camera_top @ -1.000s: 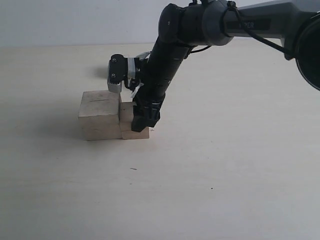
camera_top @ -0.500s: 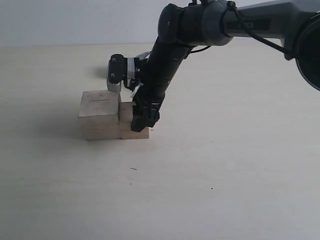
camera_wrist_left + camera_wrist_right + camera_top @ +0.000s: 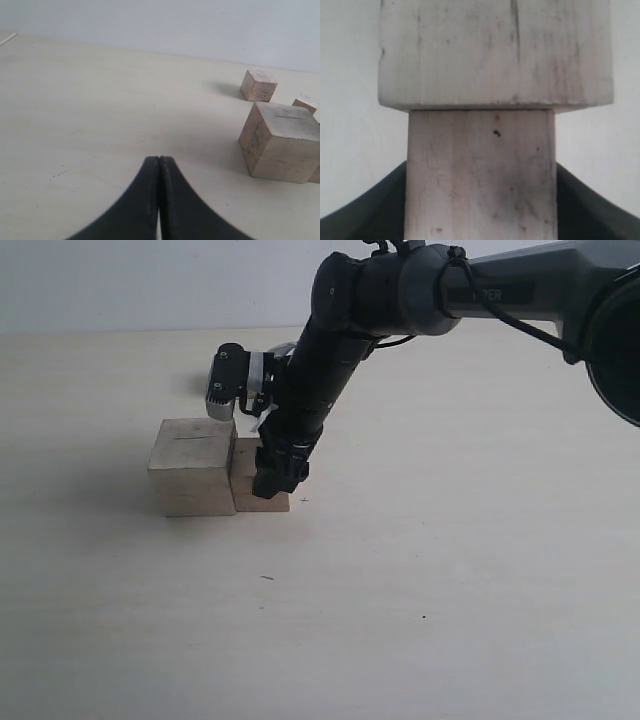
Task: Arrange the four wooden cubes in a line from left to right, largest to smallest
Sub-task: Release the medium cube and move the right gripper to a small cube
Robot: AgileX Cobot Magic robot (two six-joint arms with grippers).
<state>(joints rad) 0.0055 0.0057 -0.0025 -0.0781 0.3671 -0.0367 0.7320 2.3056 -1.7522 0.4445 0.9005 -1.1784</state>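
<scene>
The largest cube, with a thin saw-line on top, stands on the table. The second cube sits flush against its right side. My right gripper reaches across from the right and is shut on that second cube, which fills the gap between the dark fingers; the largest cube lies just beyond it. My left gripper hovers over bare table, shut with nothing in it, and looks toward the largest cube. A small cube stands behind it, and another cube shows at the frame edge.
The pale table stretches to the front and right of the cubes. The right arm slants down from the upper right and hides what lies behind it. A plain wall bounds the far side.
The right gripper has shifted left with the second cube, pushing the largest cube a little to the left. The two cubes stay pressed together.
</scene>
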